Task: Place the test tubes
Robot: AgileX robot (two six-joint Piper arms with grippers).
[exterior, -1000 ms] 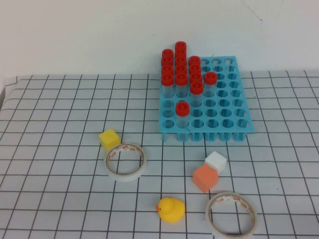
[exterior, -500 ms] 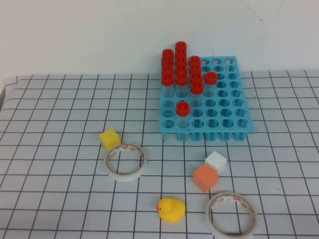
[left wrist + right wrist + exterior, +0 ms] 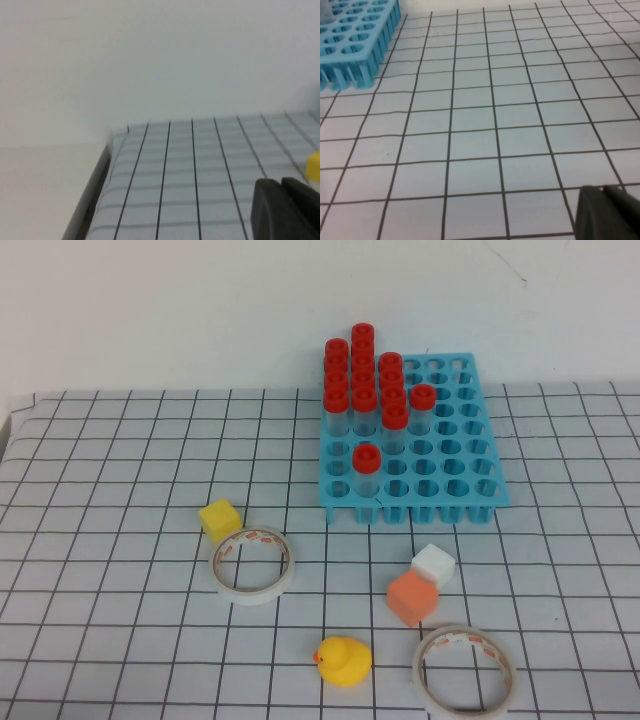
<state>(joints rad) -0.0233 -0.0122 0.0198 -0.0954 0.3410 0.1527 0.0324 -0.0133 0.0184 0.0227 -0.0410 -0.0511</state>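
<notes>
- Nothing has shifted over the last second: every object lies where it lay, and no arm has entered the high view. I read this as a pause with no tube in transit, either before a pick or after the last one.
- The red-capped clear plastic test tubes [image 3: 362,380] all stand upright in the blue plastic rack [image 3: 470,420], which sits near the far edge of the white grid-lined worktop [image 3: 120,470], right of its middle. Most crowd the rack's far-left part; one lone tube [image 3: 367,465] stands near the rack's front edge.
- No loose tube shows anywhere on the worktop, so there seems nothing left to fetch.
- Toward the near edge lie distractors: a yellow cube [image 3: 220,519] touching a white tape roll [image 3: 252,563], a white cube [image 3: 433,564] against an orange cube [image 3: 413,597], a yellow rubber duck [image 3: 343,660] and a second tape roll [image 3: 465,670].
- The left gripper [image 3: 281,187] hangs low over the worktop's left edge, fingers pressed together on nothing – its camera faces the bare wall [image 3: 150,60].
- The right gripper [image 3: 602,192] is likewise closed and empty, low over bare grid, well apart from the rack's corner [image 3: 355,45].
- Both arms look parked.
</notes>
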